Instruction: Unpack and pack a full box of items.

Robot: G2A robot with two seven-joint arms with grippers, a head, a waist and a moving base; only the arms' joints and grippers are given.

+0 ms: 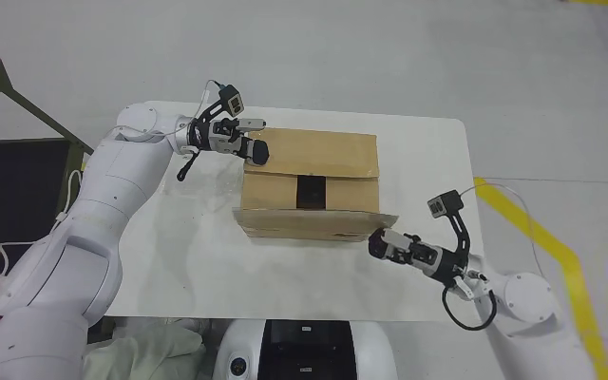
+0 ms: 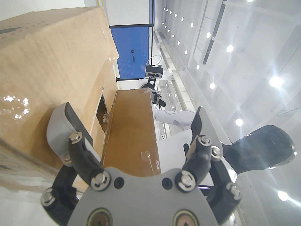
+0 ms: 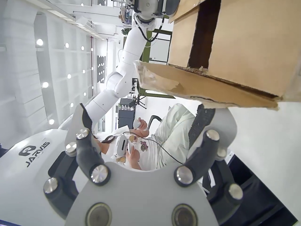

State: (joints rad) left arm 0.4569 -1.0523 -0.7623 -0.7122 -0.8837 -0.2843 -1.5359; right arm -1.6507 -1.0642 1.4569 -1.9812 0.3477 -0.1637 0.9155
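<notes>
A white table (image 1: pixel 418 142) holds a brown cardboard box (image 1: pixel 313 152) at its middle. The box's top flaps lie nearly closed, with a dark gap (image 1: pixel 311 192) between them. The near flap (image 1: pixel 313 223) juts out past the box's side. The left gripper (image 1: pixel 252 147) sits at the box's far left corner, fingers spread and holding nothing. The right gripper (image 1: pixel 378 245) is just beside the near flap's right corner, fingers also spread, empty.
</notes>
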